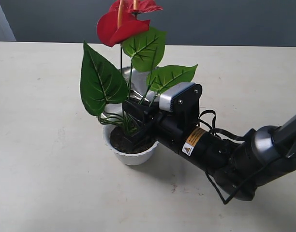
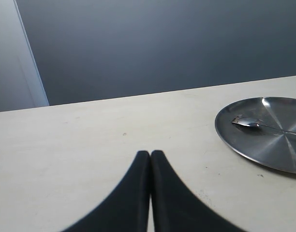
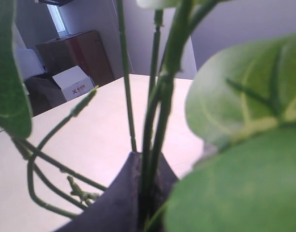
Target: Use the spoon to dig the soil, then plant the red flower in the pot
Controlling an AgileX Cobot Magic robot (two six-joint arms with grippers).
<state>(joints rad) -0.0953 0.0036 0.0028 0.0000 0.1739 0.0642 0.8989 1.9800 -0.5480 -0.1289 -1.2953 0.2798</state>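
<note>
The red flower (image 1: 120, 25) stands upright with its green stems down in the dark soil (image 1: 117, 138) of the white pot (image 1: 136, 157). My right gripper (image 1: 134, 131) reaches in from the right, just over the pot's rim, and is shut on the bunch of stems. The right wrist view shows those stems (image 3: 153, 121) pinched between the dark fingers (image 3: 120, 193), with the gripper (image 3: 149, 162) closed around them. My left gripper (image 2: 151, 154) is shut on nothing, high over bare table. The spoon (image 2: 249, 123) lies on the steel plate (image 2: 278, 154).
Broad green leaves (image 1: 102, 82) spread over the pot and hide most of the steel plate (image 1: 137, 82) behind it. A large leaf (image 3: 244, 145) fills much of the right wrist view. Boxes and furniture (image 3: 73, 63) stand beyond the table.
</note>
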